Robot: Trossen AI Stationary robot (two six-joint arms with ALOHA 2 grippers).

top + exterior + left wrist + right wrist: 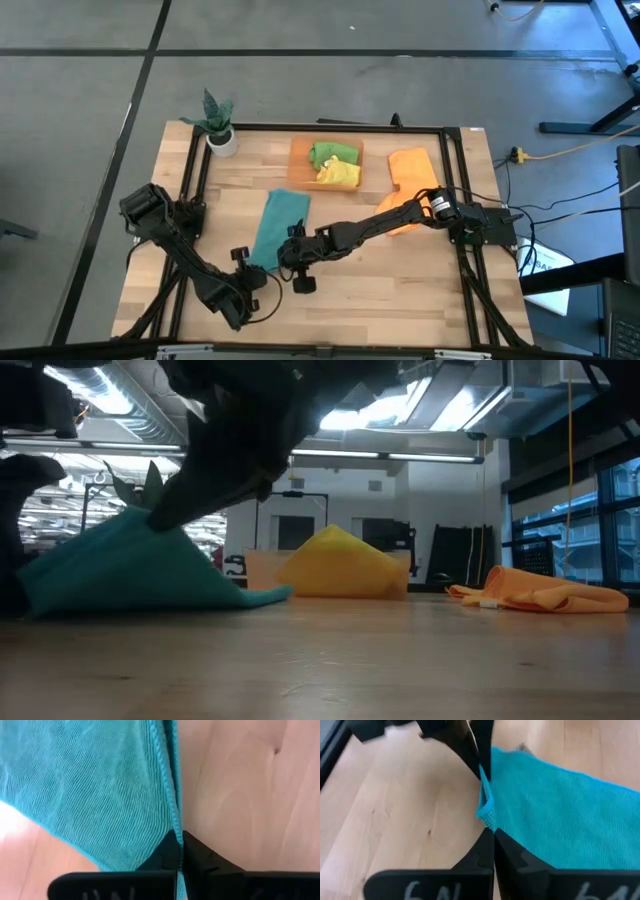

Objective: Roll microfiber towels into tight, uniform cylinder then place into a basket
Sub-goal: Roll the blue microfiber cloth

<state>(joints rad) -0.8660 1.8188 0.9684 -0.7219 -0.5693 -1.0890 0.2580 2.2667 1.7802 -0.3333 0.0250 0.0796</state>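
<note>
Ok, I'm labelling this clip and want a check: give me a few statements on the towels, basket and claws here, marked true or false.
1. Both claws are shut on the teal towel. True: left claw, right claw.
2. The basket is empty. False: it holds a green towel and a yellow towel.
3. An orange towel lies on the table beside the basket. True.
4. The teal towel is already rolled into a cylinder. False: it lies mostly flat, one end lifted.
</note>
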